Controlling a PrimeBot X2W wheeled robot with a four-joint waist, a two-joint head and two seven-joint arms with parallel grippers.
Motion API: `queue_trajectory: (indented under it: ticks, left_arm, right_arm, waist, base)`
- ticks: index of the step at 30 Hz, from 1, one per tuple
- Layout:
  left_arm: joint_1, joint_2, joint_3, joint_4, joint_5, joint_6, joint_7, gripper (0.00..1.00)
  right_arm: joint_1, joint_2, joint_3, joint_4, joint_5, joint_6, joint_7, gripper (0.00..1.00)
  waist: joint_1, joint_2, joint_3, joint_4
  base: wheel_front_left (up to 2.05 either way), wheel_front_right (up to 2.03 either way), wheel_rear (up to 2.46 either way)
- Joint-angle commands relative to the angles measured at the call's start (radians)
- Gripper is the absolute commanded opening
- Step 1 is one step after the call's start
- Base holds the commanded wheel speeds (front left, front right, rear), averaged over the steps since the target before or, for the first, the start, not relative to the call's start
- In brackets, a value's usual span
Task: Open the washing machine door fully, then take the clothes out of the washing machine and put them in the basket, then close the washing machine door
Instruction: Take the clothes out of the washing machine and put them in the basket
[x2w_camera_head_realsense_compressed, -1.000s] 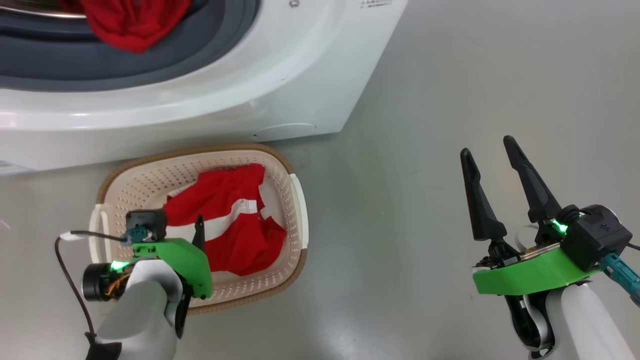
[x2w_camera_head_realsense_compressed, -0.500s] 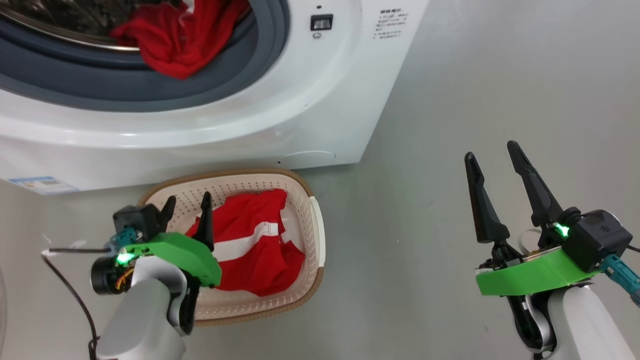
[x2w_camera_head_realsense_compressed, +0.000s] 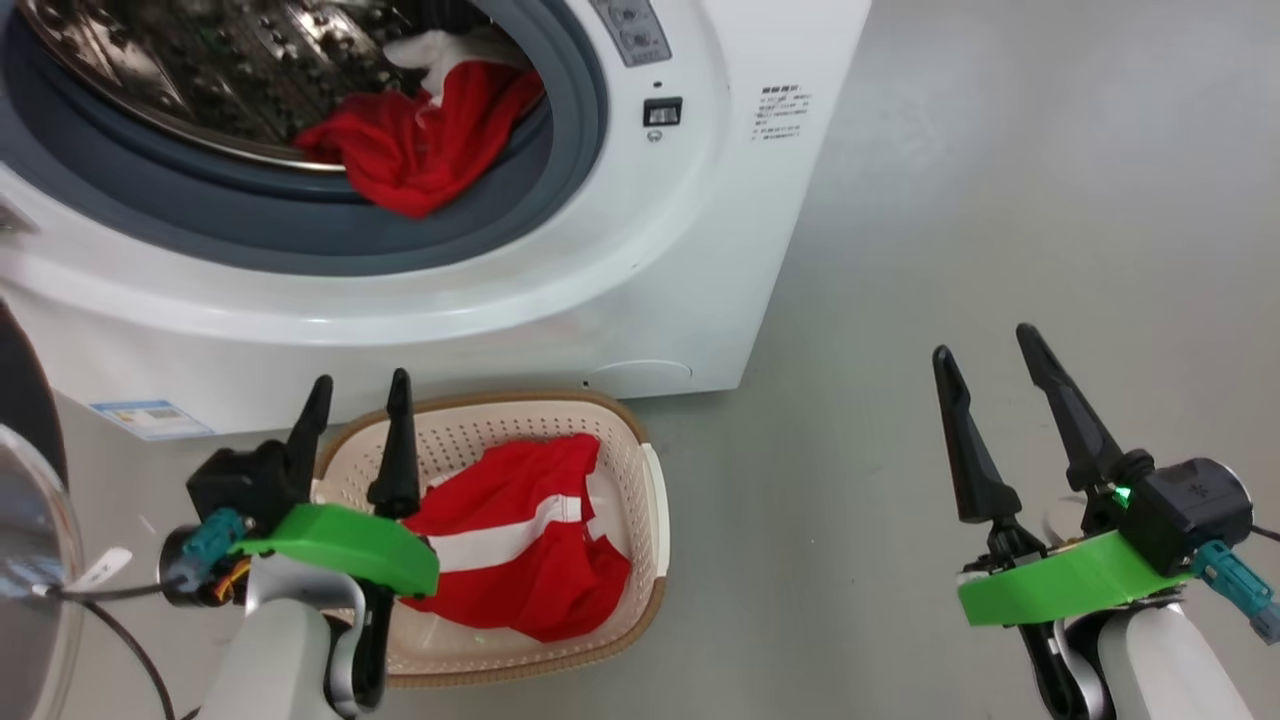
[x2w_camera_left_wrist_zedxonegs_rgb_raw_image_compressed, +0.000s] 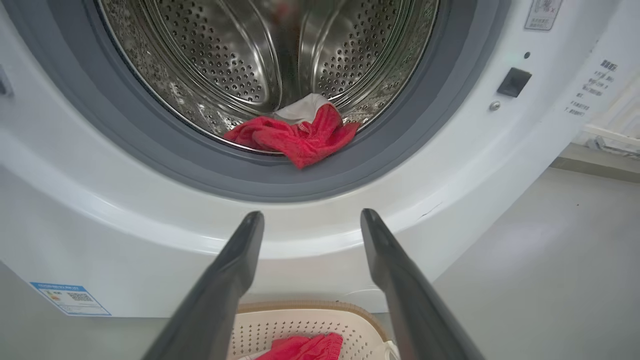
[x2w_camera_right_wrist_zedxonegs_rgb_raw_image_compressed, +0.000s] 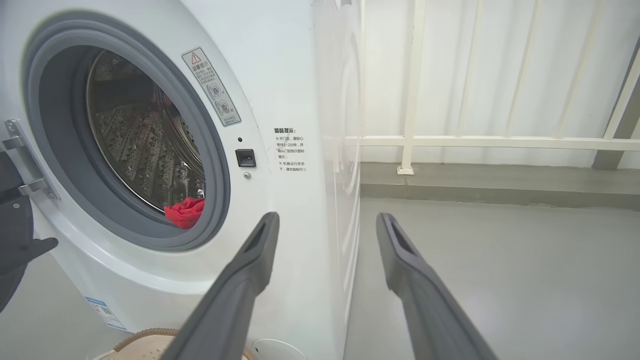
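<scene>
**A:** Where are the things to move?

**B:** One red garment (x2w_camera_left_wrist_zedxonegs_rgb_raw_image_compressed: 295, 140) lies at the front edge of the drum (x2w_camera_left_wrist_zedxonegs_rgb_raw_image_compressed: 225, 60), draped onto the grey seal (x2w_camera_left_wrist_zedxonegs_rgb_raw_image_compressed: 200, 170) of the washing machine (x2w_camera_head_realsense_compressed: 700, 250). A second garment (x2w_camera_head_realsense_compressed: 520, 560) lies in the basket (x2w_camera_head_realsense_compressed: 655, 500).

**A:** How will it handle?

**B:** Likely light and limp, so pinch the bunched fold nearest the seal. The left end effector (x2w_camera_head_realsense_compressed: 361, 377) and the right end effector (x2w_camera_head_realsense_compressed: 982, 340) both stand wide, empty.

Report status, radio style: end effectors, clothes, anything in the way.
Left end effector open, empty, by basket. Right end effector open, empty. One red garment in basket, second garment in drum. Nothing blocking drum.
</scene>
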Motion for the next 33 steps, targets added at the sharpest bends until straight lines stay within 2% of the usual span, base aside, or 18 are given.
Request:
queue_trajectory:
  ticks: [1, 14, 21, 33]
  left_arm:
    - [0.020, 0.017, 0.034, -0.040, 0.012, 0.006, -0.012, 1.00]
    - [0.188, 0.016, 0.056, -0.274, 0.088, -0.001, -0.012, 1.00]
    - [0.282, 0.016, 0.064, -0.371, 0.099, 0.012, -0.012, 1.00]
    - [0.387, 0.016, 0.056, -0.434, 0.098, 0.038, -0.012, 1.00]
  right_arm:
    - [0.006, -0.003, 0.013, -0.022, -0.013, 0.006, -0.006, 1.00]
    - [0.089, -0.003, -0.021, -0.046, -0.076, 0.006, -0.006, 1.00]
    - [0.142, -0.003, -0.037, -0.063, -0.072, 0.006, -0.006, 1.00]
    - [0.205, -0.003, -0.066, -0.084, -0.065, 0.006, -0.006, 1.00]
  waist:
    - [0.0000, 0.0000, -0.024, 0.007]
    - [0.0000, 0.0000, -0.121, 0.015]
    - [0.0000, 0.0000, -0.157, 0.003]
    - [0.0000, 0.0000, -0.209, -0.010]
  base:
    - [0.00, 0.00, 0.00]
    - [0.00, 0.00, 0.00]
    - [0.00, 0.00, 0.00]
    - [0.00, 0.00, 0.00]
